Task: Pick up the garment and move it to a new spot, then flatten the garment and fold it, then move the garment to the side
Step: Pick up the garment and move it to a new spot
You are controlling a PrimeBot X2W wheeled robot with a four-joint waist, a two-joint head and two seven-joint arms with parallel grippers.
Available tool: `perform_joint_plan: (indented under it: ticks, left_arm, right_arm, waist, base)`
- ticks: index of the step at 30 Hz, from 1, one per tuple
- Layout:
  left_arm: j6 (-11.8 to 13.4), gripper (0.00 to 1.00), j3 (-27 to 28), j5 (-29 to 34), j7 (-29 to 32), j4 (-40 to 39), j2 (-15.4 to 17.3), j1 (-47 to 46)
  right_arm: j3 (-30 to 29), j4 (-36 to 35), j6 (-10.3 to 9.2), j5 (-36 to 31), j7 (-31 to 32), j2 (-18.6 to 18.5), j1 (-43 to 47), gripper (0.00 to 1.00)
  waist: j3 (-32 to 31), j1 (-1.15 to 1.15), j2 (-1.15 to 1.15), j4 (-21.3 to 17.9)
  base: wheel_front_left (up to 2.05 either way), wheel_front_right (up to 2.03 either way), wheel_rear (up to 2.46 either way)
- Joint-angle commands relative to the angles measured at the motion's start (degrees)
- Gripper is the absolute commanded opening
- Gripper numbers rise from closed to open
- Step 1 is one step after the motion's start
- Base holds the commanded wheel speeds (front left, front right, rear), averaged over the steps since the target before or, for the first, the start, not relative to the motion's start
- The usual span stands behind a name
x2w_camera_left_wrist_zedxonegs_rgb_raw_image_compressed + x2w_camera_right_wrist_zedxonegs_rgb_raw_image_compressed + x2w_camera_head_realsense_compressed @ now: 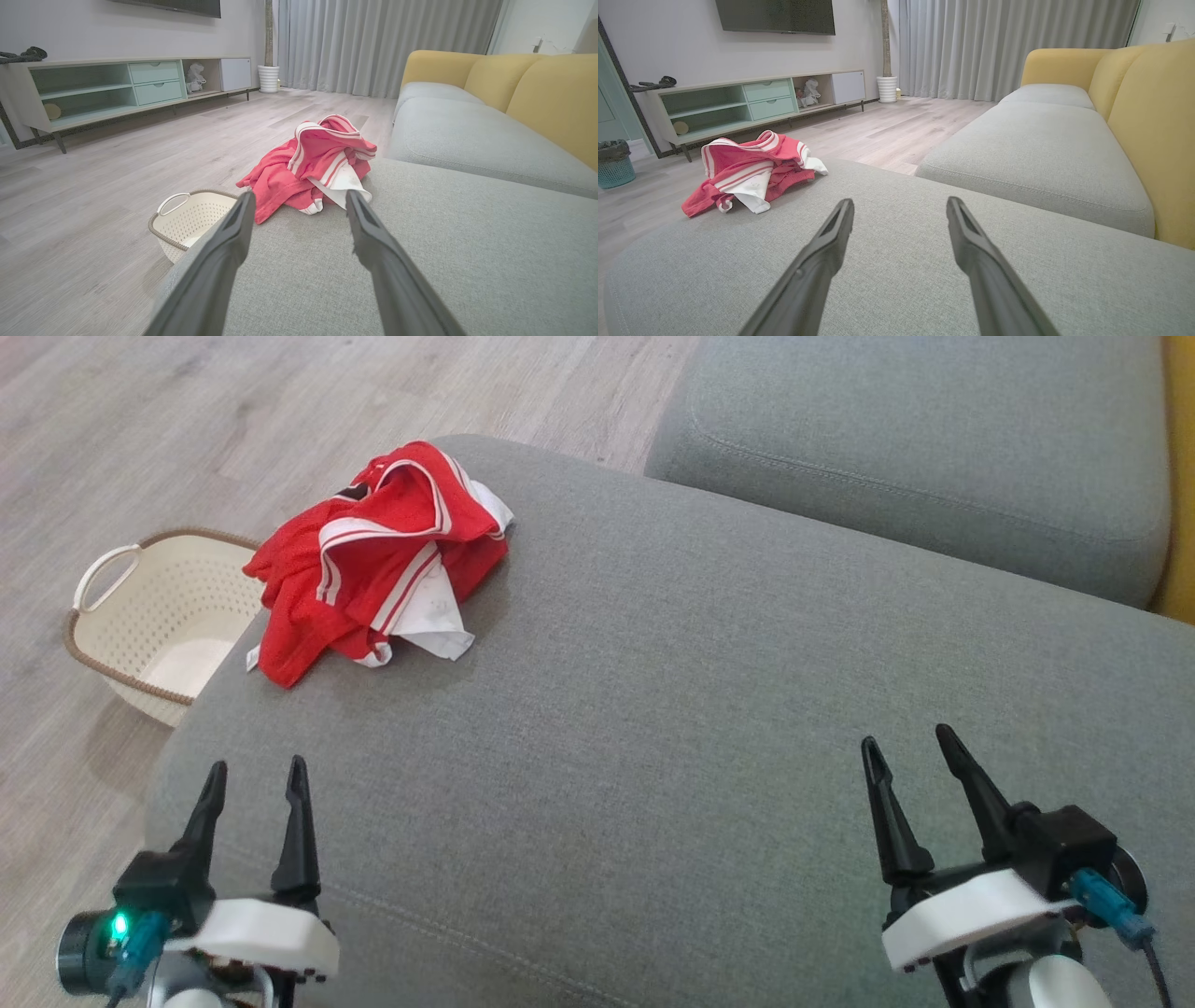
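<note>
Left claw (pixel 259 765) spread, empty, near-left over the sofa cushion (pixel 653 709). I read it as staged for the first pick. Garment (pixel 373 560) sits at the cushion's far-left edge, above the basket (pixel 159 616) on the floor: a crumpled red mesh heap with white stripes and white fabric poking out, its left part draping over the edge. Right claw (pixel 907 737) spread, empty, near-right, well apart from the garment.
</note>
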Motion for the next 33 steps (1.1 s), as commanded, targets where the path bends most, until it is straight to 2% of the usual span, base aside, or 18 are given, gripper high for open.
perform_joint_plan:
  ticks: [1,12,17,24,25,29,33]
  left_arm:
    - [0.22,1.00,1.97,-0.70,0.09,-1.95,1.19,-2.72]
    - [0.61,1.00,2.13,-1.12,-0.08,-0.63,1.60,-4.37]
    - [-0.33,1.00,3.06,-2.50,-0.36,1.53,1.75,-9.51]
    - [-4.64,1.00,5.09,-4.89,-0.64,14.16,4.92,-23.35]
    - [-4.64,1.00,5.09,-4.89,-0.64,14.16,4.92,-23.35]
    - [-7.30,1.00,5.66,-5.71,-0.71,24.48,7.23,-31.70]
    - [-8.62,1.00,6.87,-6.86,-0.72,35.19,9.67,-38.60]
  right_arm:
    - [1.42,-1.81,0.44,0.58,-0.09,-0.29,-1.68,1.00]
    - [1.58,-2.53,0.44,1.08,0.64,-0.29,-2.13,1.00]
    - [1.38,-5.39,0.44,0.89,3.04,-0.42,-3.77,1.00]
    - [3.25,-9.61,0.44,1.77,6.39,-3.25,-8.37,1.00]
    - [3.25,-9.61,0.44,1.77,6.39,-3.25,-8.37,1.00]
    - [3.17,-10.21,0.44,2.92,7.05,-3.89,-9.98,1.00]
    - [3.29,-10.26,0.44,3.07,7.01,-4.37,-11.32,1.00]
  waist:
    - [-0.01,0.00,0.00,0.01]
    - [1.72,0.00,0.00,-1.22]
    - [7.45,0.00,0.00,-3.62]
    - [16.89,0.00,0.00,-7.85]
    - [16.89,0.00,0.00,-7.85]
    - [20.16,0.00,0.00,-9.84]
    - [22.12,0.00,0.00,-11.62]
  base:
    - [0.00,0.00,0.00]
    - [0.00,0.00,0.00]
    - [0.00,0.00,0.00]
    - [0.00,0.00,0.00]
    - [0.00,0.00,0.00]
    - [0.00,0.00,0.00]
    - [0.00,0.00,0.00]
